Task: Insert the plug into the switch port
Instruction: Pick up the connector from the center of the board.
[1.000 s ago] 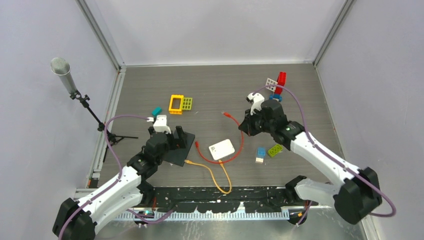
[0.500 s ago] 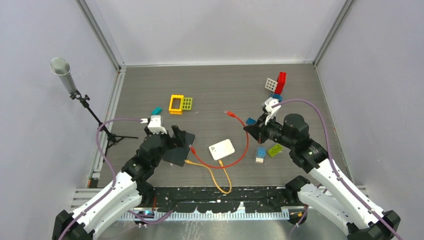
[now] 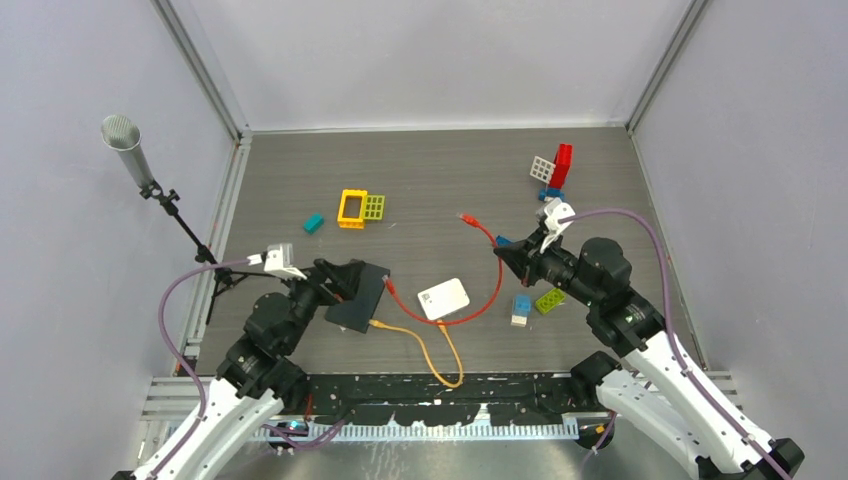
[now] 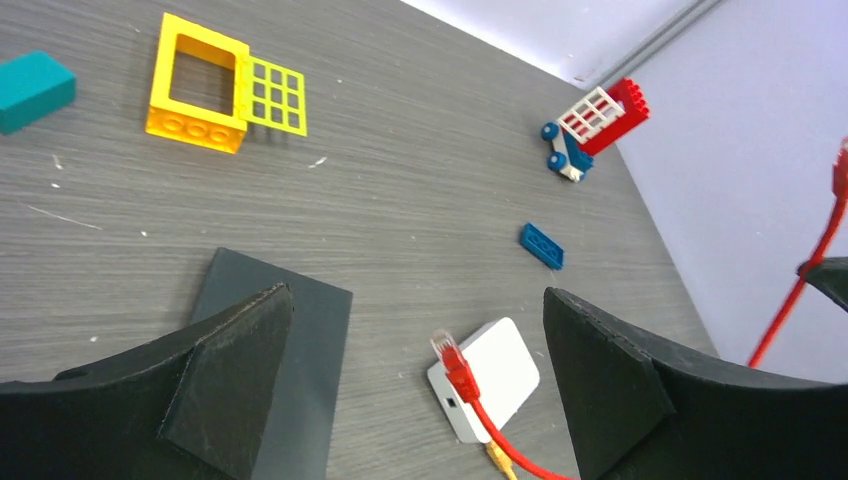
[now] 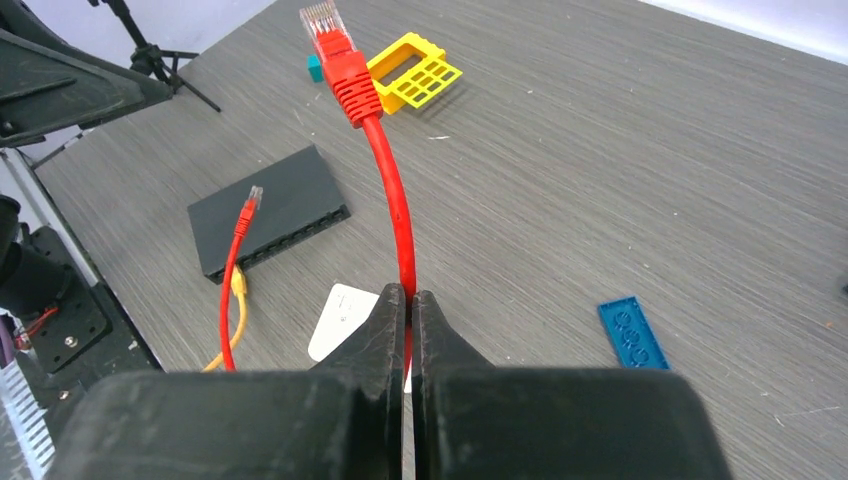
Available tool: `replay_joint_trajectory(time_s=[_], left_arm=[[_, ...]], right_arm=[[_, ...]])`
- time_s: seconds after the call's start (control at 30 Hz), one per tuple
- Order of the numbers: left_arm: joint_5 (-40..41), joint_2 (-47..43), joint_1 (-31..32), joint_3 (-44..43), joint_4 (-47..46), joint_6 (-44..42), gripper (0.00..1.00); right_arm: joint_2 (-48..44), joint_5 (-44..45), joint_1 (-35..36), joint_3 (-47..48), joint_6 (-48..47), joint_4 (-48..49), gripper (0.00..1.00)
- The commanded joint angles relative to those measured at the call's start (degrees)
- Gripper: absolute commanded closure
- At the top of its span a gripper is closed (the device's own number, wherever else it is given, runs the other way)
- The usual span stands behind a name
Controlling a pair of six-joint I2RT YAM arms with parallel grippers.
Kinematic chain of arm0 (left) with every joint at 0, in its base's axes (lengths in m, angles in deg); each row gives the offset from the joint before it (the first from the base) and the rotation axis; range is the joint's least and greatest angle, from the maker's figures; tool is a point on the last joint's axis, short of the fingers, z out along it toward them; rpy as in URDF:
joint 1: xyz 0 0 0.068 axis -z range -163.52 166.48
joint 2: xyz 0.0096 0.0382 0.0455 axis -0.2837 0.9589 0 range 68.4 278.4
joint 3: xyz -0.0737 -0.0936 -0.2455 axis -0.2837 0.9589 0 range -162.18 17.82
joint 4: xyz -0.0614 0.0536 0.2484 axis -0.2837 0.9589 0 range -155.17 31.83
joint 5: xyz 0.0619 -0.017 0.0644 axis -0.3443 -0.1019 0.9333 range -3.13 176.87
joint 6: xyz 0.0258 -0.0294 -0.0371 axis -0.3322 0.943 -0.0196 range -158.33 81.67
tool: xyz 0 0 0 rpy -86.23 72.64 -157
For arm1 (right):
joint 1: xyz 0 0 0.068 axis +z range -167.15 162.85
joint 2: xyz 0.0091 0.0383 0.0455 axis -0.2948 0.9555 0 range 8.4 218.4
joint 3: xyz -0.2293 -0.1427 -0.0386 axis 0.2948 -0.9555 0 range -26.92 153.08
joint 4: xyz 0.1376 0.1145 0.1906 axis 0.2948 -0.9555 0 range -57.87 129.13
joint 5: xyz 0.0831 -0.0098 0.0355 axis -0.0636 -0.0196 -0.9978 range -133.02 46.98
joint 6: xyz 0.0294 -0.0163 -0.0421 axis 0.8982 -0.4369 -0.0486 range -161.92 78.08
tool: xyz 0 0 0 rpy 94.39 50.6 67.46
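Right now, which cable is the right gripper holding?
The red cable, pinched below its raised plug; the orange cable lies ungripped by the black switch.

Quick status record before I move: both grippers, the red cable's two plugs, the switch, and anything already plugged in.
left gripper: open, empty, near the switch
right gripper: shut on the red cable
held plug: up in the air, not inserted
free plug: loose by the switch's port side, not inserted
orange cable: one end at a switch port, seemingly plugged in

Grey table (image 3: 420,170) — black switch (image 3: 362,300), white box (image 3: 443,298), yellow frame (image 3: 351,208), teal brick (image 3: 314,222).
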Motion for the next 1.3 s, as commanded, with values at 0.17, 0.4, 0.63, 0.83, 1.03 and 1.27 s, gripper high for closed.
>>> replay_joint_trajectory(time_s=[0.17, 0.4, 0.63, 0.83, 1.03, 1.27], left_arm=[[-13.19, -2.4, -0.39, -1.74, -8.37, 1.82, 0.01], [-27.43, 3.76, -0.41, 1.25, -30.47, 0.39, 0.0], [-33.61, 9.8, -0.26, 0.45, -37.11, 1.17, 0.01], [-33.71, 11.07, -0.33, -0.13, -39.79, 0.9, 0.0], [-31.35, 8.57, -0.3, 0.02, -35.87, -0.54, 0.0], [-31.29, 8.51, -0.27, 0.04, -39.47, -0.14, 0.0]], right_arm=[[-3.46, -8.64, 0.26, -5.25, 2.17, 17.21, 1.0], [-5.28, -12.96, 0.32, -9.08, 4.47, 28.13, 1.0], [-5.83, -12.65, 0.35, -8.85, 3.94, 27.36, 1.0], [-5.68, -9.74, 0.35, -8.27, 3.95, 25.91, 1.0], [-5.43, -0.5, 0.35, -3.79, -1.67, 13.31, 0.99], [-5.4, -0.85, 0.54, -3.61, -2.4, 13.8, 0.99]])
